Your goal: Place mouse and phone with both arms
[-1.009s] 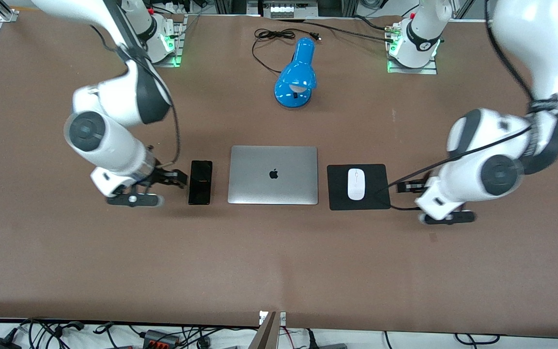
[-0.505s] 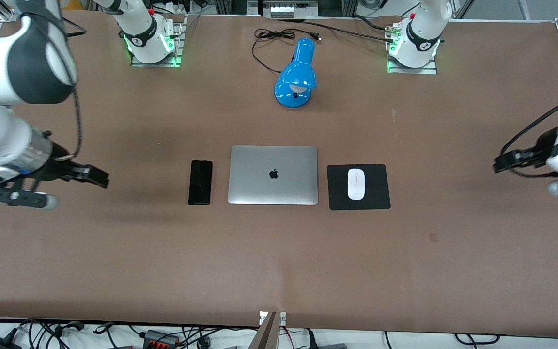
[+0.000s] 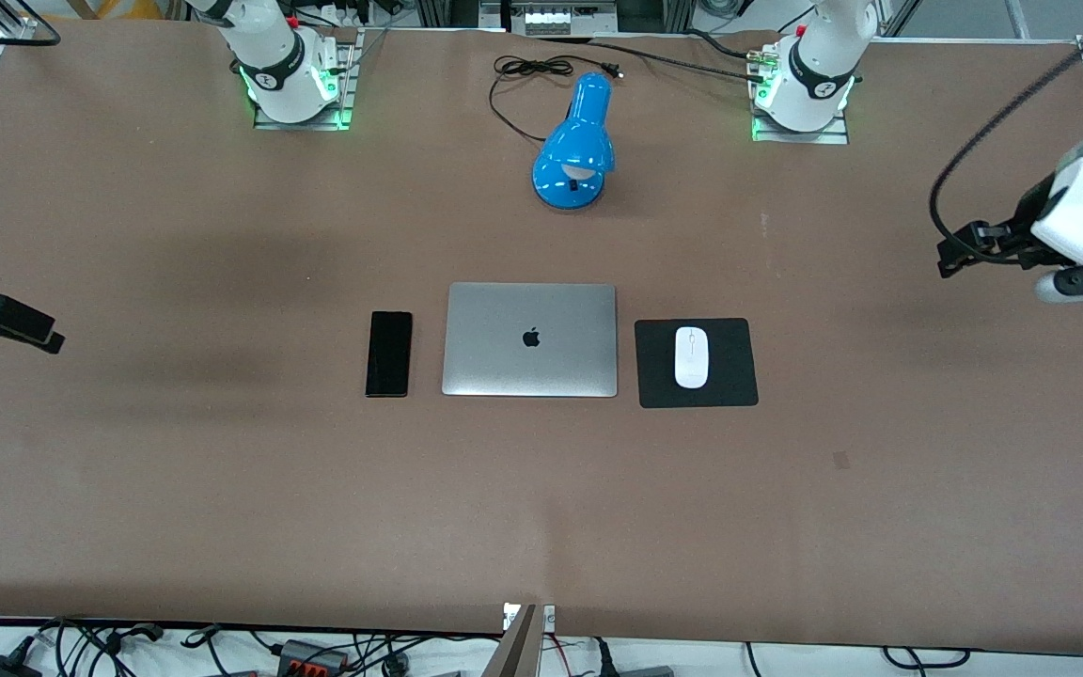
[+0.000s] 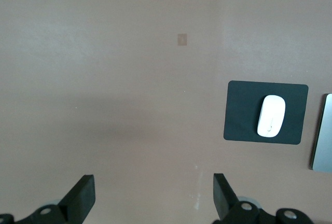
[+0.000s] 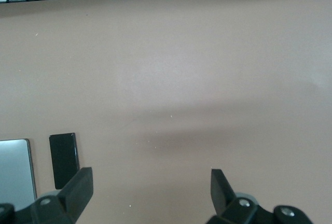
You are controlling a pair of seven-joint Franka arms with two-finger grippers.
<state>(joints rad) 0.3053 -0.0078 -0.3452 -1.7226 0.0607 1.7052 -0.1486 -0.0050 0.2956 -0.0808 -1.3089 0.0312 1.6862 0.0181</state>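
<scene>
Both placed: mouse (image 3: 691,356) on mat (image 3: 734,385), phone (image 3: 389,354) beside laptop (image 3: 529,339), well apart from released, empty left gripper (image 3: 950,256) and right gripper (image 3: 45,336)

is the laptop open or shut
Shut. The laptop lies flat on the table with its silver lid and logo facing up, between the phone and the mouse; no screen or keyboard shows.

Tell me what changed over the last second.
Both arms pulled back from the middle: the right hand left the phone for its end of the table, and the left hand left the mat for the other end. Both are open and empty. Phone, laptop, mouse and lamp stayed put.
</scene>
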